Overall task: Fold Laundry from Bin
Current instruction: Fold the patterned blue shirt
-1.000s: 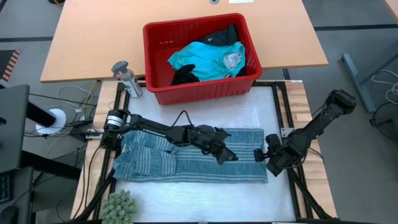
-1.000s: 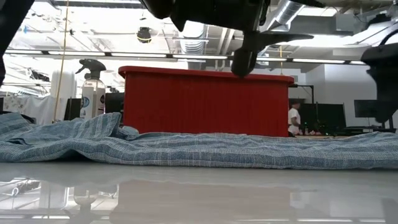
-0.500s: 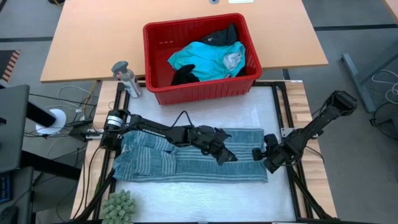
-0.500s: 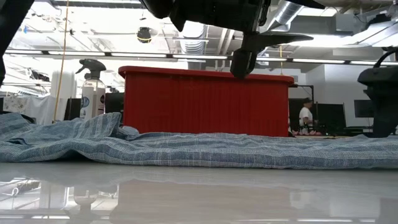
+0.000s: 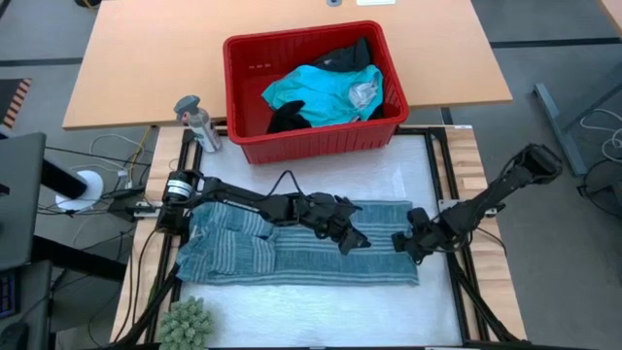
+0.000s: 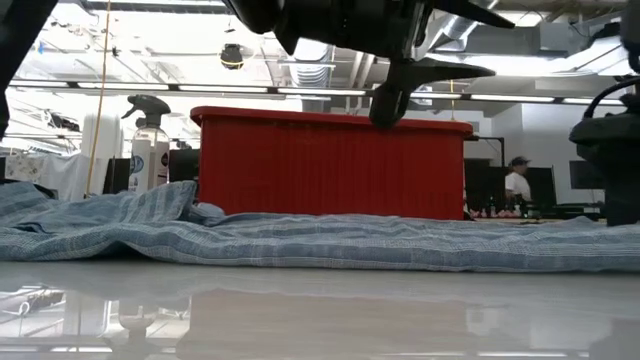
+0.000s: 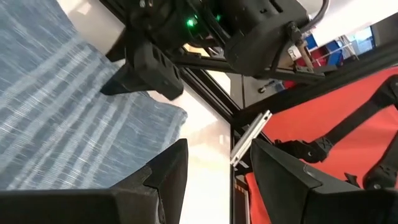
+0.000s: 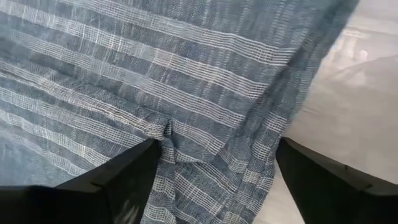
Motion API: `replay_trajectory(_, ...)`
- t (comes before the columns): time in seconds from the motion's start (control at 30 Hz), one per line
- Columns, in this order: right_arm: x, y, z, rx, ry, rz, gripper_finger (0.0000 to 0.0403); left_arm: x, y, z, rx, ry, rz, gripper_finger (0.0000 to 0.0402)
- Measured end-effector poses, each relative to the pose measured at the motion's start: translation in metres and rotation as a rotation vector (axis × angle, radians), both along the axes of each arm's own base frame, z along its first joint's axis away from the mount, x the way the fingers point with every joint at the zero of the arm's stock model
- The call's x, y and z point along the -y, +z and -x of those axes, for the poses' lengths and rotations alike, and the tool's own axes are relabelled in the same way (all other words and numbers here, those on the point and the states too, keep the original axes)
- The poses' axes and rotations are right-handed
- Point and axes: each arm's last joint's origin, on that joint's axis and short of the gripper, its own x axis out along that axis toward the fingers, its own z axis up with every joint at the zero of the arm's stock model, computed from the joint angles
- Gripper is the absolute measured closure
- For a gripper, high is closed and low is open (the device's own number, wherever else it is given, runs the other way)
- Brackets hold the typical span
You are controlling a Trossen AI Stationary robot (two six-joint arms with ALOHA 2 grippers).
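Both end effectors (spread) over striped garment; bin behind.

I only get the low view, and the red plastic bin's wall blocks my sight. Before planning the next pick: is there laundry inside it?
Observer: Yes. The red plastic bin holds a bright turquoise garment and black garments.
Operator: Is the right gripper open or shut?
Observer: The right gripper is open, at the right end of the blue-grey striped cloth.
Operator: And the left?
Observer: The left gripper is open too, above that cloth, nearer its right end.
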Motion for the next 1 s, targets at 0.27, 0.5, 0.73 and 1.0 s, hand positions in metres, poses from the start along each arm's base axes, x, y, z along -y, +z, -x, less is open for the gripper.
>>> replay_trajectory(0.27, 0.008, -0.002, -0.004, -0.055, 0.002, -0.038, 0.0107, -0.002, 0.0, 0.0, 0.002, 0.005, -0.003, 0.0236)
replay_trajectory(0.5, 0.011, 0.002, -0.007, -0.092, -0.007, -0.064, 0.0137, -0.002, 0.0, 0.0, 0.002, -0.003, -0.001, 0.0236)
replay_trajectory(0.73, 0.013, 0.002, -0.008, -0.115, -0.01, -0.071, 0.0199, -0.002, 0.0, 0.0, 0.003, -0.02, -0.002, 0.0236)
replay_trajectory(1.0, 0.013, 0.002, -0.01, -0.098, -0.012, -0.076, 0.0289, 0.0, 0.0, 0.0, 0.003, -0.066, 0.007, 0.0236)
